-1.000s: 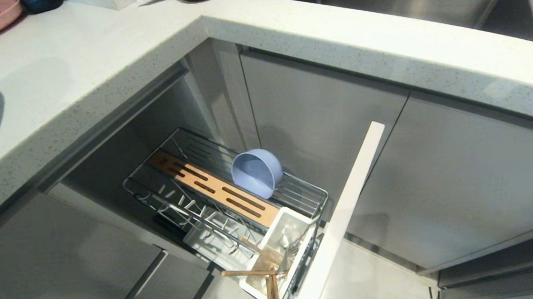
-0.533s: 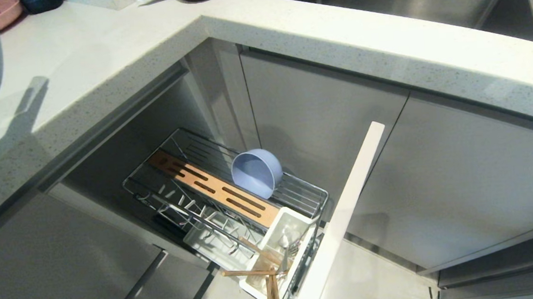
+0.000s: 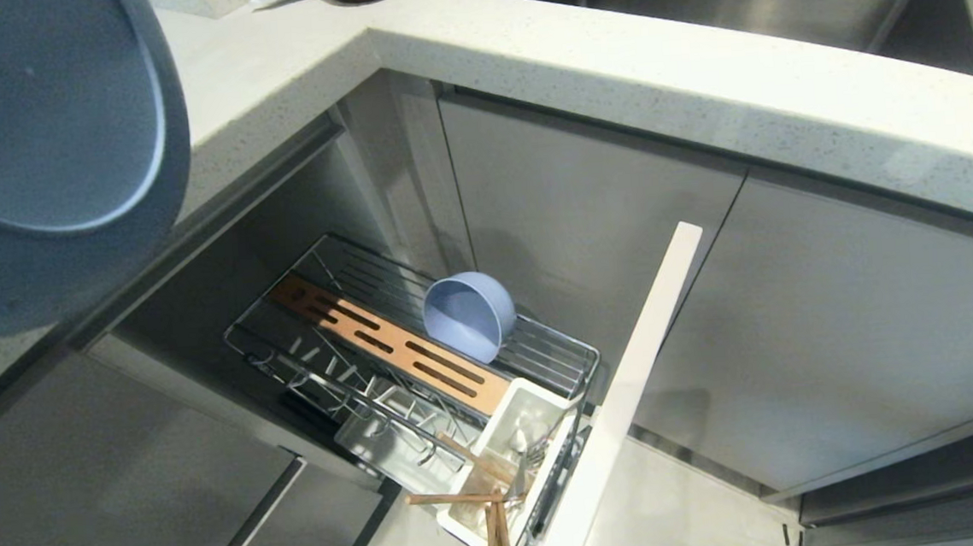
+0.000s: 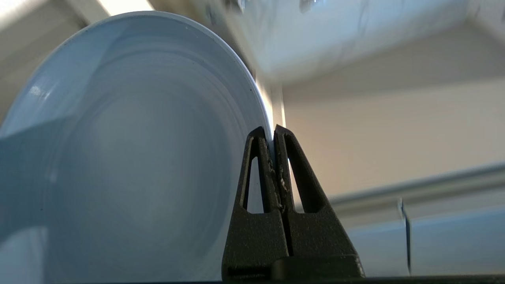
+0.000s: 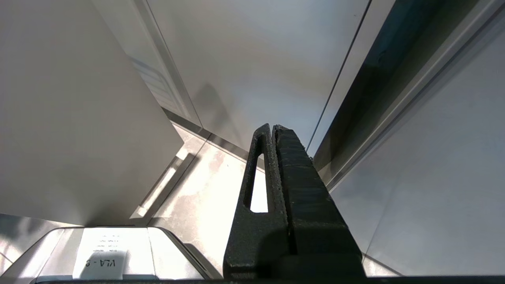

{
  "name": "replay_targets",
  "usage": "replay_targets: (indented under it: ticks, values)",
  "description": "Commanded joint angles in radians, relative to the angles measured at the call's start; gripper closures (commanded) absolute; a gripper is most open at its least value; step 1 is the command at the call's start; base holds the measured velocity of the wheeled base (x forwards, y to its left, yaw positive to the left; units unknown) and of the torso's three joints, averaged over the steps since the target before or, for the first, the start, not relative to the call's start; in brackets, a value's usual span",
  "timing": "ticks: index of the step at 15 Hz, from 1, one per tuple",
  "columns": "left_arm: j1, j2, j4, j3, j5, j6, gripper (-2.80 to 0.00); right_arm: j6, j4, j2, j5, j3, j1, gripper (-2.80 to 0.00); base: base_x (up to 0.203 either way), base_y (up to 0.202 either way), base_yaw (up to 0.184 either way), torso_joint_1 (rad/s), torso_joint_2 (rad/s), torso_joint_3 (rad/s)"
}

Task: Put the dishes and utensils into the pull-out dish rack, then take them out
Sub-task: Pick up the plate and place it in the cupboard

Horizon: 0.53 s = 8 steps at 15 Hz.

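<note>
We saw our left gripper [image 4: 273,132] pinching the light-blue bowl [image 4: 130,150] by its rim, held above the countertop [image 3: 283,56], another bowl [image 3: 468,315] in the pull-out dish rack [image 3: 411,360], right gripper [image 5: 272,130] pressed together, empty.

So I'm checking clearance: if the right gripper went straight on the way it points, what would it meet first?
Probably the grey cabinet front ahead of the shut right gripper; depth is unclear.
</note>
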Motion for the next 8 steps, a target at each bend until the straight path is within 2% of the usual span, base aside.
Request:
replay_targets:
  ticks: [1, 6, 8]
  values:
    - [-0.045, 0.019, -0.003, 0.056, 0.0, -0.02, 0.0, 0.0, 0.0, -0.003, 0.0, 0.002, 0.0, 0.0, 0.0, 0.0, 0.0, 0.0, 0.0, 0.0]
    - [-0.067, 0.104, -0.04, 0.151, 0.002, -0.136, 0.0, 0.0, 0.0, -0.004, 0.0, 0.002, 0.0, 0.0, 0.0, 0.0, 0.0, 0.0, 0.0, 0.0]
    - [-0.063, 0.138, -0.082, 0.197, 0.056, -0.188, 0.0, 0.0, 0.0, -0.002, 0.0, 0.002, 0.0, 0.0, 0.0, 0.0, 0.0, 0.0, 0.0, 0.0]
